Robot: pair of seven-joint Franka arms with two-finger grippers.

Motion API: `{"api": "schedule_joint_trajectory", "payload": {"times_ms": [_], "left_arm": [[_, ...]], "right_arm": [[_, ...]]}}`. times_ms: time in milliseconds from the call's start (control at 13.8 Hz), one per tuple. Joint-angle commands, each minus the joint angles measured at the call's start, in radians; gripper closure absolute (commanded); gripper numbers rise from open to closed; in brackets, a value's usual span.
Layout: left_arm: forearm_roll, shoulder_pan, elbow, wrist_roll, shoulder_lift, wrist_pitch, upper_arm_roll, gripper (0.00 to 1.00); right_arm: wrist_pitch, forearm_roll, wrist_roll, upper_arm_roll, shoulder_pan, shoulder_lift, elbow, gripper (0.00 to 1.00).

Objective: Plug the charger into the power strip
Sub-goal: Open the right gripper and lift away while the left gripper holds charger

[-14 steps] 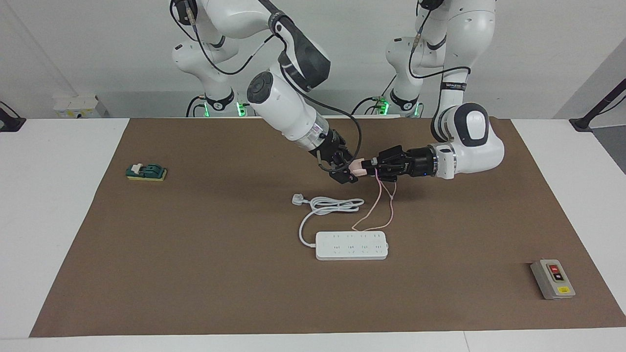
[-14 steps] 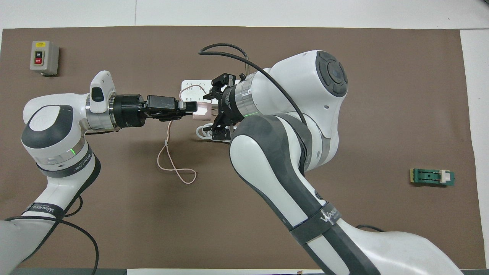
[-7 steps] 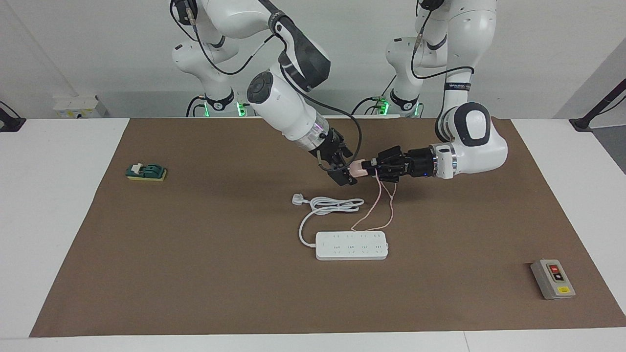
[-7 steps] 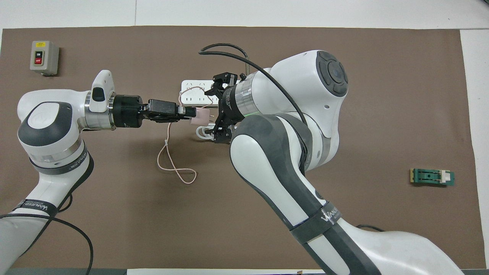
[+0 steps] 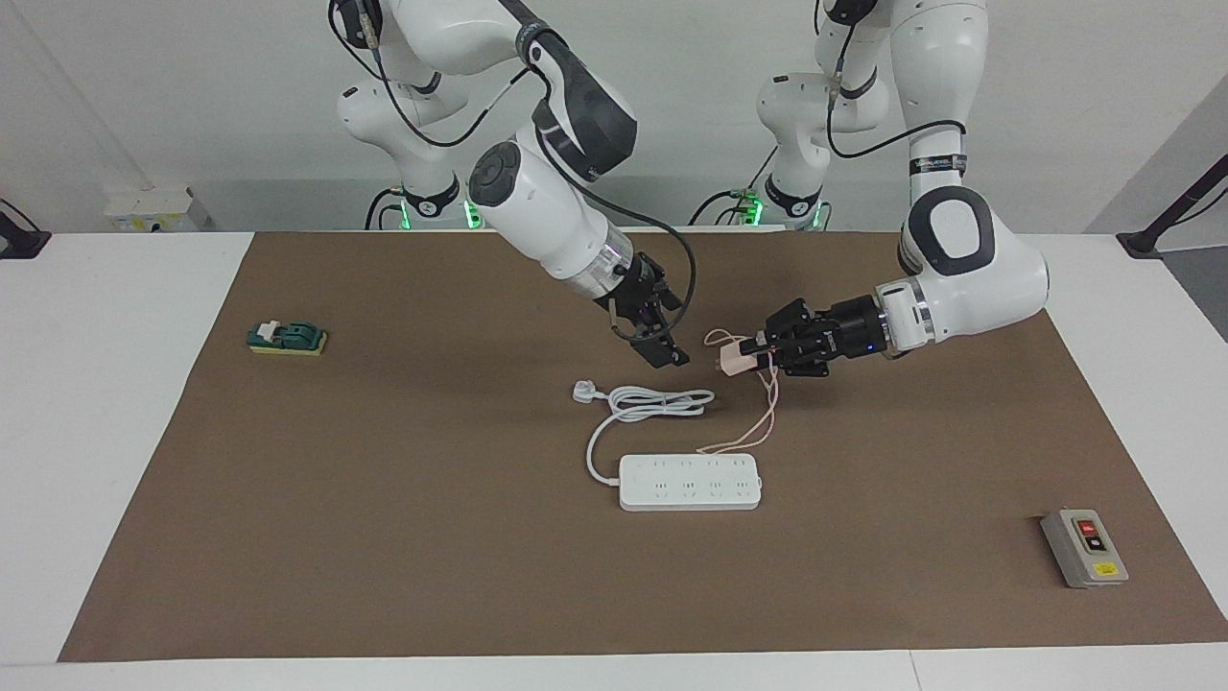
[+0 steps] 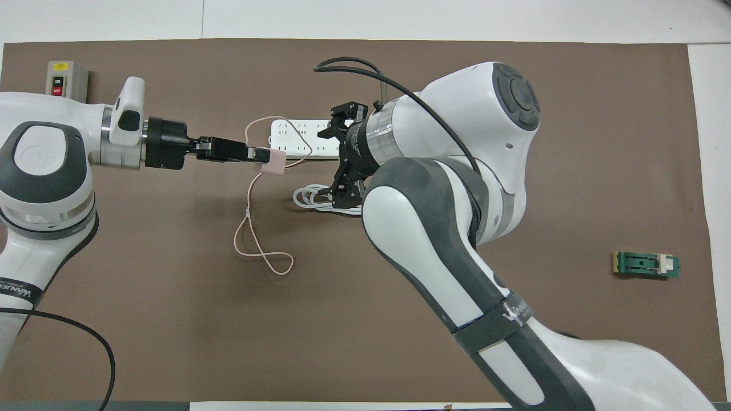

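The brown mat covers most of the white table, leaving bare strips at both ends. A green clip lies toward the right arm's end, and a grey switch box toward the left arm's end, farther from the robots. Wide stretches of mat around the middle are unoccupied.

The power strip lies flat at mid-table, its thick white cord coiled nearer to the robots and ending in a white plug.

The left gripper is closed on the charger, a pale-pink cube held in the air over the mat beside the coil. The pink cable hangs from it and trails onto the mat near the power strip.

The right gripper hangs over the coiled cord with its fingers spread wide, holding nothing, apart from the charger.
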Motion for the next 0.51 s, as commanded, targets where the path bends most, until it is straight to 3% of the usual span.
{"api": "schedule_joint_trajectory", "payload": {"times_ms": [0,217,434], "left_arm": [[0.225,-0.012,0.141,-0.004,0.067,0.042,0.0,1.0],[0.535,-0.056,0.273,0.034,0.135,0.024,-0.005,1.0],[0.72,-0.134,0.278,0.184,0.144,0.112,-0.002,1.0]], "right_arm": [[-0.091,-0.008,-0.002,0.006,-0.066,-0.01,0.049,0.0],[-0.156,-0.014,-0.002,0.006,-0.125,-0.01,0.092,0.0],[-0.22,-0.054,-0.006,0.006,-0.166,-0.012,0.121,0.0]]}}
